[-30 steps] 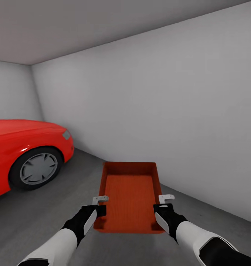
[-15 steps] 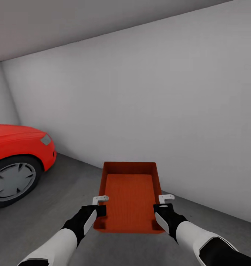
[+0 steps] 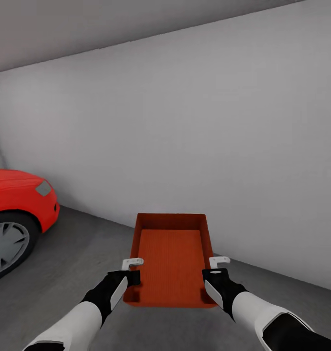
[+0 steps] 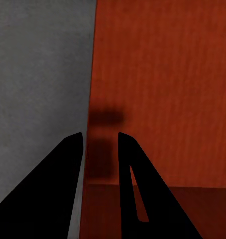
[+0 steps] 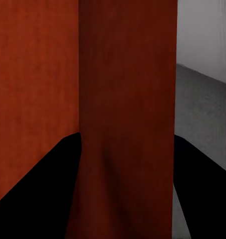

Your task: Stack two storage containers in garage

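One orange-red open-topped storage container (image 3: pixel 171 256) hangs in front of me above the garage's dark grey concrete floor (image 3: pixel 77 263). My left gripper (image 3: pixel 133 279) is shut on its left wall near the close corner. My right gripper (image 3: pixel 208 280) is shut on its right wall. In the left wrist view the container's wall (image 4: pixel 162 89) passes between the two black fingers of the left gripper (image 4: pixel 100 134). In the right wrist view the container's wall (image 5: pixel 127 89) fills the gap of the right gripper (image 5: pixel 126 135). The container is empty inside.
A red car (image 3: pixel 14 200) stands at the far left with its front wheel (image 3: pixel 4 246) showing. A plain white-grey wall (image 3: pixel 209 146) runs across just beyond the container. Bare floor lies between the car and the container.
The camera has turned to the right, so the red car has slid toward the picture's left edge. The container and both grippers keep the same place in the view.
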You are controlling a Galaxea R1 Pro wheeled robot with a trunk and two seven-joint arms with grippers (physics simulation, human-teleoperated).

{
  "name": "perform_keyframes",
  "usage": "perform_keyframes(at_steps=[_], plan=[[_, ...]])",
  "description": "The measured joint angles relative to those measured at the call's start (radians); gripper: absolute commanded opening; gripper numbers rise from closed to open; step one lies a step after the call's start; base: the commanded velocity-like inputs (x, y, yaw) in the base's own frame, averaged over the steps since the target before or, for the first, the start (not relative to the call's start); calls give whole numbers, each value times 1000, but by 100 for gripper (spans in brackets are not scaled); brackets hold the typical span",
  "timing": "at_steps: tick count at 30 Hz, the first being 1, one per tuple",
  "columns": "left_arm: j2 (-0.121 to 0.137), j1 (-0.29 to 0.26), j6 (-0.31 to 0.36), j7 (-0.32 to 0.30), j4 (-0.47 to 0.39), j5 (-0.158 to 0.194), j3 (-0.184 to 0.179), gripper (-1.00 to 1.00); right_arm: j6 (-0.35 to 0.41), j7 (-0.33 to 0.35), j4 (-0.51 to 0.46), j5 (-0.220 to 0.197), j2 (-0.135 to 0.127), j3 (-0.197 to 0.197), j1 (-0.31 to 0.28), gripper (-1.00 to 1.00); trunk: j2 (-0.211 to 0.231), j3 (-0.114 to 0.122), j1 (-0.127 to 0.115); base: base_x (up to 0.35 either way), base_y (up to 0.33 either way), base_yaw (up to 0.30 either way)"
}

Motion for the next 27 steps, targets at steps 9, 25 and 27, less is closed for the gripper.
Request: perform_keyframes(at_steps=[9, 25, 27], plan=[[-1, 0, 0, 3, 0, 0, -1, -100, 0, 0, 0, -5, -1, 3, 0, -100, 0, 0, 0, 0, 0, -287], [-1, 0, -1, 2, 0, 0, -1, -100, -1, 0, -1, -3, -1, 2, 0, -100, 0, 0, 0, 0, 0, -287], [-1, 0, -2, 2, 0, 0, -1, -100, -1, 0, -1, -3, -2, 3, 0, -100, 0, 0, 0, 0, 0, -287]])
